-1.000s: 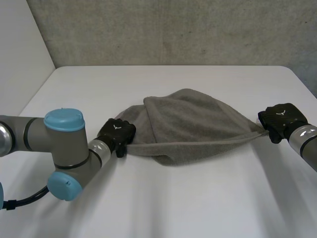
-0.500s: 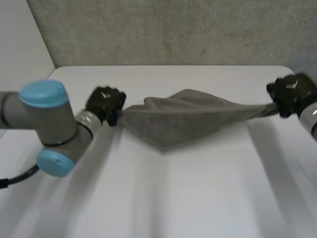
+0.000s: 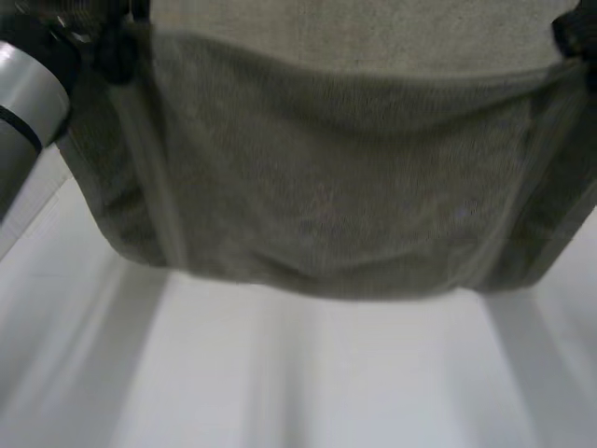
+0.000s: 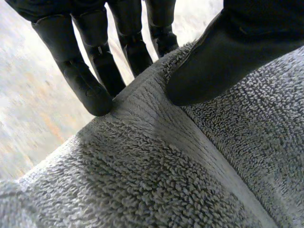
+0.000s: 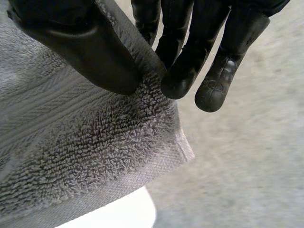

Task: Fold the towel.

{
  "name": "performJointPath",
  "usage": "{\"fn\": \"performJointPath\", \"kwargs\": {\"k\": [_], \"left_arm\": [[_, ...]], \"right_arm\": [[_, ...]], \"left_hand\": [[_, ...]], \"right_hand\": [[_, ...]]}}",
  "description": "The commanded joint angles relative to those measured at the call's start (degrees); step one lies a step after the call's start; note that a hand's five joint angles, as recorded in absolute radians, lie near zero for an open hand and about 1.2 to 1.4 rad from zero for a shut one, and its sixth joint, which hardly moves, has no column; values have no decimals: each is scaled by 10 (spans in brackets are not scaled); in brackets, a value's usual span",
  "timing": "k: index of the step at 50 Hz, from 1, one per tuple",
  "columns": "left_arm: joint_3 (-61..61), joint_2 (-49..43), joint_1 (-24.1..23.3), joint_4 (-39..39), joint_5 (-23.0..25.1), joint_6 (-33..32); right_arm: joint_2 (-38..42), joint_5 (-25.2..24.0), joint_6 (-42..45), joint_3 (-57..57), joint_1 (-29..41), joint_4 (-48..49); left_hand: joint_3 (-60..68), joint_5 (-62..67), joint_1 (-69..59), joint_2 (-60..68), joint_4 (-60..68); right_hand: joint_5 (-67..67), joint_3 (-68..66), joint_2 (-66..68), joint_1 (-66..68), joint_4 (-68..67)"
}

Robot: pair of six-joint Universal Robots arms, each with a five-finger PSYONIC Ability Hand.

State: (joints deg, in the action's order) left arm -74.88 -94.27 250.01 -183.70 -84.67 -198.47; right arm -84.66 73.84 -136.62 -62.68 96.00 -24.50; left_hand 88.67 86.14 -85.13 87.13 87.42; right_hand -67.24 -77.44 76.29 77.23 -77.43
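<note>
The grey towel [image 3: 326,177] hangs spread in the air above the white table [image 3: 308,373], held up by its two upper corners. My left hand [image 3: 107,42] grips the upper left corner. In the left wrist view its thumb [image 4: 223,57] presses the towel's hem [image 4: 190,142] against the fingers [image 4: 85,80]. My right hand [image 3: 580,37] holds the upper right corner. The right wrist view has its thumb [image 5: 90,52] and fingers [image 5: 185,66] pinching the towel's corner [image 5: 95,142]. The towel's lower edge sags just above the table.
A grey concrete wall [image 3: 392,23] rises behind the towel. My left forearm [image 3: 23,103] comes in at the upper left.
Both hands have lifted the towel off the table and risen high, pulling it out flat. The towel now hangs spread in front of the head camera. The left hand tightened on its corner.
</note>
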Motion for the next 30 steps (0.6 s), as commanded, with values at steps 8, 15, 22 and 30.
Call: {"fn": "performJointPath", "kwargs": {"k": [8,15,22,30], "left_arm": [[75,-255,-4,10,6,-95],[197,-333,-4,-18,5,-112],[259,-292,-3,-219,-4,-55],[233,-211,21,-266,-18,92]], "right_arm": [[234,40,84,53,86,-16],[316,101,69,170,113,99],[258,137,17,130,120,480],[158,129,-3,51,124,526]], "left_hand": [[-87,-161,51,-71,-74],[-87,-161,51,-71,-74],[-87,-161,51,-71,-74],[-87,-161,51,-71,-74]], "right_hand": [[-28,-26,37,28,-26],[-28,-26,37,28,-26],[-28,-26,37,28,-26],[-28,-26,37,28,-26]]}}
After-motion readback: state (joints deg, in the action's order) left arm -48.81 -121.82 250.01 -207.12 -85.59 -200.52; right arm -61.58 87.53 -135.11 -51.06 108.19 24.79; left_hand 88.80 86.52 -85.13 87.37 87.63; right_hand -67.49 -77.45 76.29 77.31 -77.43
